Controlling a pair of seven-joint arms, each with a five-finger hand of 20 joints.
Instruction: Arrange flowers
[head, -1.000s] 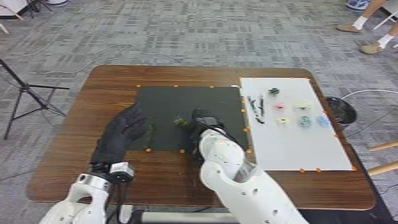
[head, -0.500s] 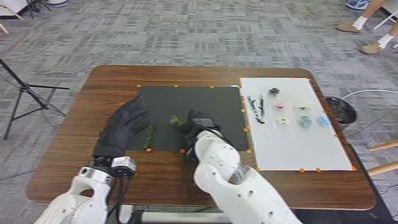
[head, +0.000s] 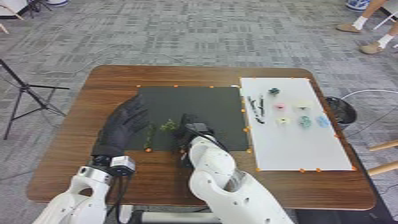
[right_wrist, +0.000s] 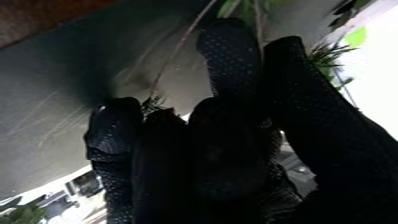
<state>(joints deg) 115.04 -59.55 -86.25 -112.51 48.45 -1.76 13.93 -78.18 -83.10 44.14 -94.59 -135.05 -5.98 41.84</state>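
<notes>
On the black mat (head: 195, 100), head view: right hand (head: 189, 127) has slid toward the robot's left and nearer the robot over the last frames. Green sprig (head: 169, 125) beside it has shifted the same way, so likely being carried or dragged (grip itself hidden, can't call it clamped or apart). Second, slimmer sprig (head: 149, 135) lies near the left hand (head: 127, 120), which has relaxed, loosely spread fingers and hardly changed place. White mat (head: 298, 145) on the right holds the thin black pieces (head: 256, 109), a pink flower (head: 280, 106), a yellow flower (head: 283, 120) and a blue flower (head: 322, 121), none shifted.

Right wrist view: thin stem (right_wrist: 184, 42) runs past the glove, needle-leaf greenery (right_wrist: 327, 56) sits right by it; whether either is gripped, can't tell.

For the task: reads as greenery being positioned first, flowers probably later. Next move likely needs a gentle set-down; the light stem could snag on the glove fabric.
</notes>
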